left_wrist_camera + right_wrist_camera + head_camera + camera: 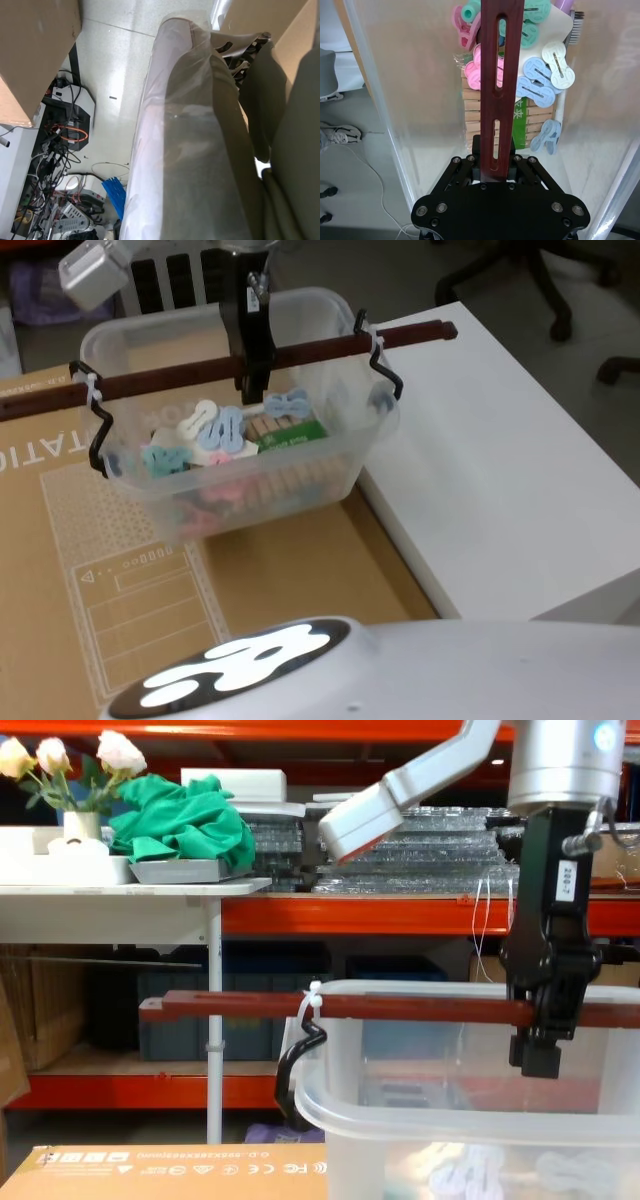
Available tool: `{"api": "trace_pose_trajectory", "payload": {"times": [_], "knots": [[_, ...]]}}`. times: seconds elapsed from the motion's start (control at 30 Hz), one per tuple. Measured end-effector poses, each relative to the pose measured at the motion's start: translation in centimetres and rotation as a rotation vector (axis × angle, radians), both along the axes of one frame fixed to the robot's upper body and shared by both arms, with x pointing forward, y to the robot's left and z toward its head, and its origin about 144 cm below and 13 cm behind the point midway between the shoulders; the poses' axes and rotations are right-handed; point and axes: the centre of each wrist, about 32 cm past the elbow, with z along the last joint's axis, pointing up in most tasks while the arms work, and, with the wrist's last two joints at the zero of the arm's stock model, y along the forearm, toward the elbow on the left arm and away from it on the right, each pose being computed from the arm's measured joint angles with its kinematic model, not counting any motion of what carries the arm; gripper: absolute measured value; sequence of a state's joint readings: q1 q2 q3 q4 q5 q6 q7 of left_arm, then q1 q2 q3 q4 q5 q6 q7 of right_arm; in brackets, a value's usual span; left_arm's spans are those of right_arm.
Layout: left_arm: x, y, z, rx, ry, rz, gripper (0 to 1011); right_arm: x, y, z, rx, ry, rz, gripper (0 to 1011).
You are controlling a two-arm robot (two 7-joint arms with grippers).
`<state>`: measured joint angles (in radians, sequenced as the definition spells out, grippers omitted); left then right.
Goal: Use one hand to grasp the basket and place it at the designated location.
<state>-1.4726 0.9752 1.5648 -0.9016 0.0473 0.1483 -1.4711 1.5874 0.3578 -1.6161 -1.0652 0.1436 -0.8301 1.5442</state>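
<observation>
A: Where is the basket [345,465]?

B: Straight beneath the right hand [254,390], above a cardboard box [290,580]. I cannot tell whether it rests on the box or hangs clear of it.

A: And the hand itself?

B: Clamped on the wooden handle [160,380], near its middle. Left of the hand the handle runs out to a zip tie [92,390] and a black hook [100,440]. Under the hand, clothes pegs [225,430] lie in the basket. Right of the hand comes a second hook, then a white table [500,470].
</observation>
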Motion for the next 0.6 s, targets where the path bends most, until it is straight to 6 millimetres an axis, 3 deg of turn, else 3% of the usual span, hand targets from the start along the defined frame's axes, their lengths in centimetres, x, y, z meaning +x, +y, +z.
{"api": "trace_pose_trajectory", "payload": {"times": [0.6], "knots": [[0.0,0.0,0.0,0.000,0.000,0.000,0,-0.8,-3.2,2.5,0.031,-0.050,-0.085,227]]}}
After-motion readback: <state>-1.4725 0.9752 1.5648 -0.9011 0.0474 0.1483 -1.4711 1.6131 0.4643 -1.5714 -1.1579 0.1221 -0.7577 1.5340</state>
